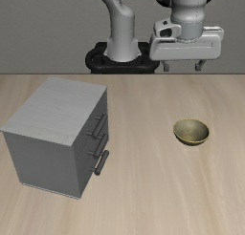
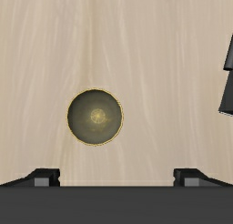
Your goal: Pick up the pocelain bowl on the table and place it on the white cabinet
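While the gripper [image 1: 186,66] hangs up in the air above the tabletop [image 1: 144,196], the bowl [image 1: 191,133] is just sitting on the bare wood toward the exterior view's right, well apart from the cabinet [image 1: 57,134] on the exterior view's left, with nothing touching it. That wide shot is what gives you the cabinet: a pale grey-white box with handles [image 1: 99,148] on the face turned toward the bowl's side. From there the finger gap is hard to read, tbh. The wrist view sorts that out: the fingers [image 2: 41,177] are spread wide with nothing between them, and the bowl [image 2: 95,117] shows straight from above, round, dull olive-gold inside with a lighter rim, lying on the wood ahead of the fingertips and a bit nearer one finger than the other. A dark shape [image 2: 227,77] pokes in at that view's edge, can't tell what it is.
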Controlling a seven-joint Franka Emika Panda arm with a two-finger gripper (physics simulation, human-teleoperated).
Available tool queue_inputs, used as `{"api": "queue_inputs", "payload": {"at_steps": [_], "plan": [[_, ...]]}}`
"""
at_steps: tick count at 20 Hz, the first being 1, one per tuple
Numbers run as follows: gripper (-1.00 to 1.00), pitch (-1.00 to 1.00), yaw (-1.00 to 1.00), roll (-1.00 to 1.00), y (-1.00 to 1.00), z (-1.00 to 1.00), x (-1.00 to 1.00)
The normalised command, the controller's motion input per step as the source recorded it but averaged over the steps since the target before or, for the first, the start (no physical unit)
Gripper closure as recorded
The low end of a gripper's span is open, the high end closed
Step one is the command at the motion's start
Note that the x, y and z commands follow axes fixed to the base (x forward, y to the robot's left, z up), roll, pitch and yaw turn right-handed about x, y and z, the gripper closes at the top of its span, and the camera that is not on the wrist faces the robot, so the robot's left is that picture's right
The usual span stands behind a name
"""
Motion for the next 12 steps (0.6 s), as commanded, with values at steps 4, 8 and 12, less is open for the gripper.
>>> {"api": "queue_inputs", "payload": {"at_steps": [4,8,12], "plan": [[-1.00,0.00,0.00,0.00,0.00,-0.75,0.25],[-1.00,0.00,0.00,0.00,0.00,-1.00,0.00],[-1.00,0.00,0.00,0.00,0.00,-1.00,0.00]]}}
